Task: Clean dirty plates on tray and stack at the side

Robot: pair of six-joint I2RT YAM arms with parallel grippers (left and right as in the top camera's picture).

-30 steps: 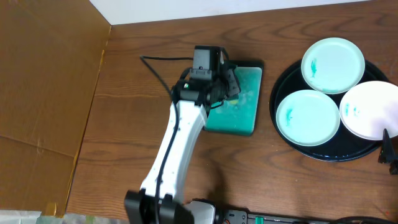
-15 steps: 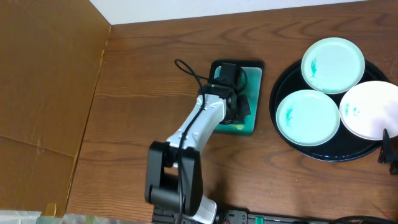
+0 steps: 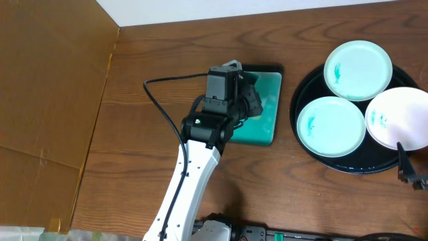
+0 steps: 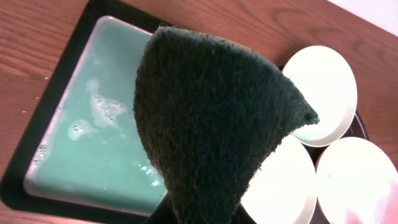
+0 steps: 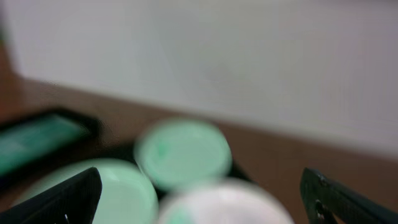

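Observation:
Three plates lie on the round black tray point(image 3: 311, 155) at the right: an aqua plate point(image 3: 358, 69) at the back, an aqua plate point(image 3: 330, 126) at the front left, and a white plate point(image 3: 398, 118) at the right, each with a teal smear. My left gripper point(image 3: 249, 102) is shut on a dark green scouring pad point(image 4: 211, 118) and holds it above the rectangular teal tray point(image 3: 265, 117). My right gripper point(image 3: 409, 173) is open at the round tray's front right rim; its view is blurred and shows the plates point(image 5: 183, 152).
The rectangular black-rimmed tray holds soapy teal water point(image 4: 93, 143). A brown cardboard panel point(image 3: 47, 107) stands along the left. A white wall point(image 3: 267, 8) runs behind the table. My left arm's cable point(image 3: 157, 100) loops over the wood.
My left gripper has lifted from the teal tray with the pad and the arm has swung left. My right gripper has shifted slightly left toward the round tray.

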